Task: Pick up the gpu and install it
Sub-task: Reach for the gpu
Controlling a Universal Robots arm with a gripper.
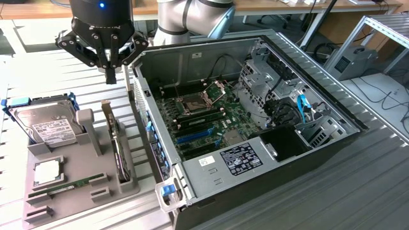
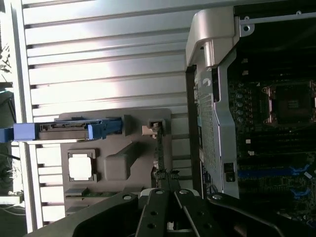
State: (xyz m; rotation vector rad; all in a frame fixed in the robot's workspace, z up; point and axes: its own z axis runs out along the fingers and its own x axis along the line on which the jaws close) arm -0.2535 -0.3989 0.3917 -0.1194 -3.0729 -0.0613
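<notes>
Slatted metal table [image 1: 332, 191]
Wooden desk [image 1: 281, 5] behind; metal rack [image 1: 391, 24] and loose cables [image 1: 377, 93] at the exterior view's right.

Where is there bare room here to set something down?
Bare table runs along the computer case on the exterior view's right, and beyond the gray tray near the gripper. The tray is crowded with hard drive and gpu; a narrow gap separates it from the case.

Tray [image 1: 70, 201] at exterior view's lower left, on table [image 1: 357, 191]; case [image 1: 319, 86] centre-right, just beside it. On tray: hard drive [image 1: 51, 125] upper left, CPU [image 1: 48, 171] below it in frame, RAM [image 1: 67, 186] lower still, gpu [image 1: 118, 148] on edge along tray's right side, nearest case. Mobo [image 1: 204, 115] in case. Gripper [image 1: 110, 76] upper left of frame, over gpu's far end, not touching.
</notes>
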